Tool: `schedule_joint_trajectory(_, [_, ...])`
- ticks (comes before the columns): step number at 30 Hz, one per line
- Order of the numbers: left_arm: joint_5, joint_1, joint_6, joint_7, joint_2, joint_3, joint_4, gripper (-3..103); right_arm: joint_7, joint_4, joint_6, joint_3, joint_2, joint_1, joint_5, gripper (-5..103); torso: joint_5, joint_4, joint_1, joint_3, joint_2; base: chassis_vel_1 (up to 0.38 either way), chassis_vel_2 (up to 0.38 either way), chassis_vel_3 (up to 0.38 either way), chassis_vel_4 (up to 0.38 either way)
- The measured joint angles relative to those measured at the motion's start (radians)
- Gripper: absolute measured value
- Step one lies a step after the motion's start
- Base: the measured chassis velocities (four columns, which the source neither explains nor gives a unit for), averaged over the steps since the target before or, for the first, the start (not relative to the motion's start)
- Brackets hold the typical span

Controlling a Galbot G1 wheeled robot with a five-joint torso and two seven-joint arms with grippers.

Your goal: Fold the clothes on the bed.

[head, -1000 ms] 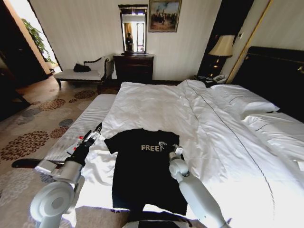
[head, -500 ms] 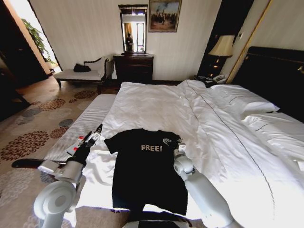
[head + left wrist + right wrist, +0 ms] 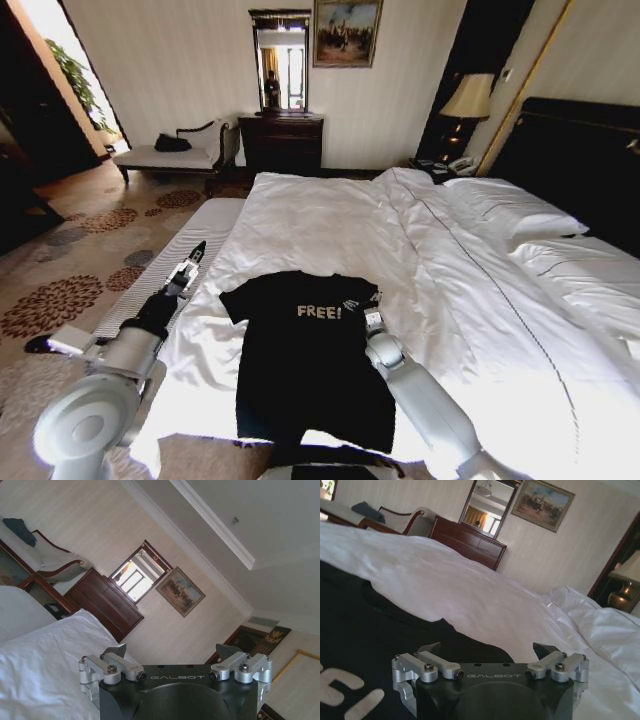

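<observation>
both tools were out over the bed [image 3: 330, 220] with nothing held. right tool [image 3: 362, 307] hung low over the t-shirt [image 3: 305, 360], at the right sleeve just past the white "free!" lettering [image 3: 319, 311]; the right wrist view showed its fingers spread wide, black cloth beneath them and white duvet [image 3: 485, 600] beyond, though contact with the fabric could not be made out. left tool [image 3: 187, 270] was raised off the shirt's left side, above the white bedding near the bed's edge, and the left wrist view showed its fingers spread too, pointing up toward the wall. the shirt itself lay flat and face up near the foot of the bed, both sleeves out, hem toward the robot, no fold in it anywhere. judged from that, the folding had not begun: the garment was only laid out, and every fold, sleeves and body, was left to do, starting with a grip on the cloth.
</observation>
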Motion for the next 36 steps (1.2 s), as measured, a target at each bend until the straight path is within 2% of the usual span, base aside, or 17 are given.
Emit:
schedule_joint_trajectory(5, [0.007,-0.006,0.003,0.000,-0.003,0.009,-0.001,100,0.008,-0.015,-0.031,-0.045,-0.030,0.014,-0.032,100,0.0000,-0.0001,0.000,0.000,0.000,0.000,0.000,0.000,0.000])
schedule_joint_trajectory(8, [0.014,-0.006,0.004,0.000,-0.003,0.012,-0.002,100,0.042,-0.001,-0.099,-0.084,-0.040,0.021,0.007,100,0.0001,-0.0002,0.000,0.000,0.000,0.000,0.000,0.000,0.000])
schedule_joint_trajectory(9, [0.014,-0.006,0.004,0.000,-0.003,0.012,-0.002,100,0.042,-0.001,-0.099,-0.084,-0.040,0.021,0.007,100,0.0001,-0.0002,0.000,0.000,0.000,0.000,0.000,0.000,0.000])
schedule_joint_trajectory(11, [0.016,-0.005,0.004,0.000,-0.003,0.012,0.003,100,0.083,0.005,-0.151,-0.110,-0.035,0.032,0.046,100,0.0001,-0.0001,0.000,0.000,0.000,0.000,0.000,0.000,0.000])
schedule_joint_trajectory(18, [0.018,-0.004,0.003,0.000,-0.003,0.009,0.010,100,0.123,0.025,-0.183,-0.139,-0.028,0.049,0.056,100,0.0001,-0.0001,0.000,0.000,0.000,0.000,0.000,0.000,0.000])
schedule_joint_trajectory(27, [0.028,-0.001,0.001,0.001,-0.006,0.012,0.014,100,0.123,0.044,-0.183,-0.183,-0.040,0.057,0.079,100,0.0000,-0.0001,0.000,0.000,0.000,0.000,0.000,0.000,0.000])
schedule_joint_trajectory(31, [0.033,0.003,0.000,0.001,-0.006,0.012,0.014,100,0.123,0.015,-0.186,-0.207,-0.038,0.072,0.061,100,0.0002,-0.0001,0.000,0.000,0.000,0.000,0.000,0.000,0.000])
schedule_joint_trajectory(36, [0.038,0.010,-0.001,0.002,-0.003,0.010,0.013,100,0.143,-0.007,-0.227,-0.223,-0.037,0.093,0.036,100,0.0001,0.0000,0.000,0.000,0.000,0.000,0.000,0.000,0.000])
